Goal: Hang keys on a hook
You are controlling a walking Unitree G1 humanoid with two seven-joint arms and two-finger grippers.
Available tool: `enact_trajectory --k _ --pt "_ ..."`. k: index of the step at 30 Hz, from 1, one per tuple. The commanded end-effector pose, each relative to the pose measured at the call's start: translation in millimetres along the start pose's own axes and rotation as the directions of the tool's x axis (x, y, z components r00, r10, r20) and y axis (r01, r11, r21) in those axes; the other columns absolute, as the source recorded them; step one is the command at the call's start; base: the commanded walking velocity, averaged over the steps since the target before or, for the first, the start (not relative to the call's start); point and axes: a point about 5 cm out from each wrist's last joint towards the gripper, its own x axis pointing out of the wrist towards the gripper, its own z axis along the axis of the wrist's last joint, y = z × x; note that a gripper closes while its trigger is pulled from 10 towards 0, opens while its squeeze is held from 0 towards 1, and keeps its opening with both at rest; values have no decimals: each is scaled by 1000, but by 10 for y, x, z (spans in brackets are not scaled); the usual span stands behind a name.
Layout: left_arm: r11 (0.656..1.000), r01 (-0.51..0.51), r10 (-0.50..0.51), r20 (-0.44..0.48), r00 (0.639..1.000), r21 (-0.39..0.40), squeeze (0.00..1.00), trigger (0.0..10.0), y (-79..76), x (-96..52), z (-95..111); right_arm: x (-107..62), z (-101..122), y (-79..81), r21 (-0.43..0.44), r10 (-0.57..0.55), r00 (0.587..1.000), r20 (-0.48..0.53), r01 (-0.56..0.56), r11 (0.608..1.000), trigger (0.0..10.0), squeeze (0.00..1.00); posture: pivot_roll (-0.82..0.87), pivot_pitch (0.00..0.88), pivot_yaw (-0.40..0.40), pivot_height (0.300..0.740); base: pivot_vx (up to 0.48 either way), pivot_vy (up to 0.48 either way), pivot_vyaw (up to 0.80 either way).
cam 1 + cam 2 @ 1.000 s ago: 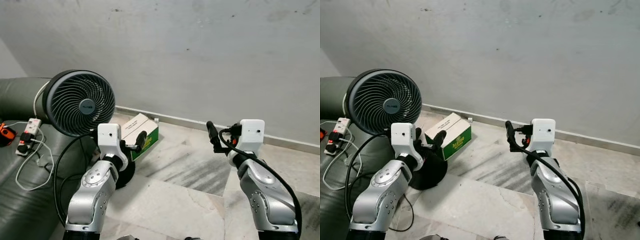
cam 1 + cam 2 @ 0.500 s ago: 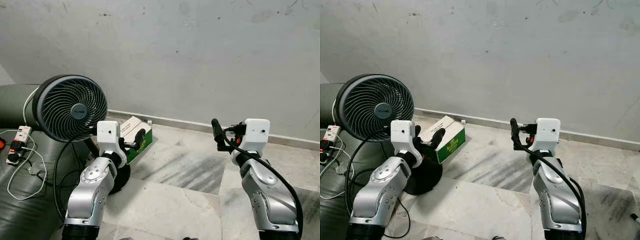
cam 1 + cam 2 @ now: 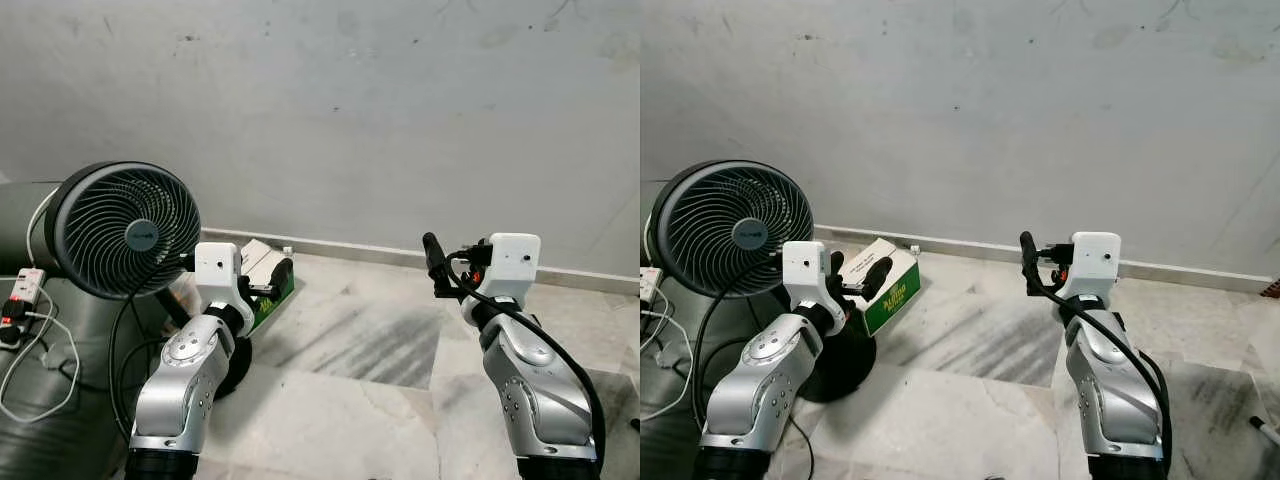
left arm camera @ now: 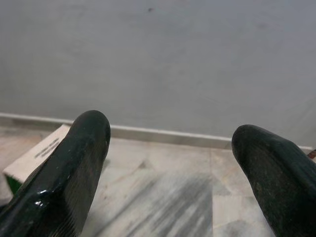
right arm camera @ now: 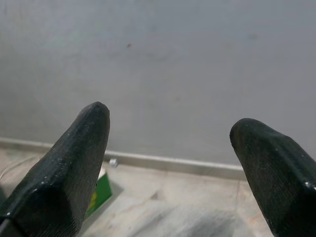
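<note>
You face a grey wall point(image 3: 340, 110) ahead of both grippers. A fan point(image 3: 122, 231) stands just left of your left gripper point(image 4: 168, 163), a closed box point(image 3: 880, 284) just beyond it. Your right gripper point(image 5: 170, 163) hovers alongside; both are spread, empty.

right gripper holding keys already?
No. In the right wrist view the right gripper has its jaws wide apart, with the grey wall, marble floor and a corner of the green box showing between them.
</note>
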Motion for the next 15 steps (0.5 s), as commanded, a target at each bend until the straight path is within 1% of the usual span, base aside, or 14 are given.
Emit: enact_trajectory --k 1,15 --pt "1000 6 -6 4 1000 -2 0 10000 -8 6 12 3 -5 -25 0 -6 1000 0 6 1000 10000 0 -47 64 47 740 319 0 0" --pt "1000 10 -10 4 1000 -8 0 10000 -4 5 11 10 -13 -10 -8 3 1000 0 -3 1000 10000 0 -47 61 46 740 344 0 0"
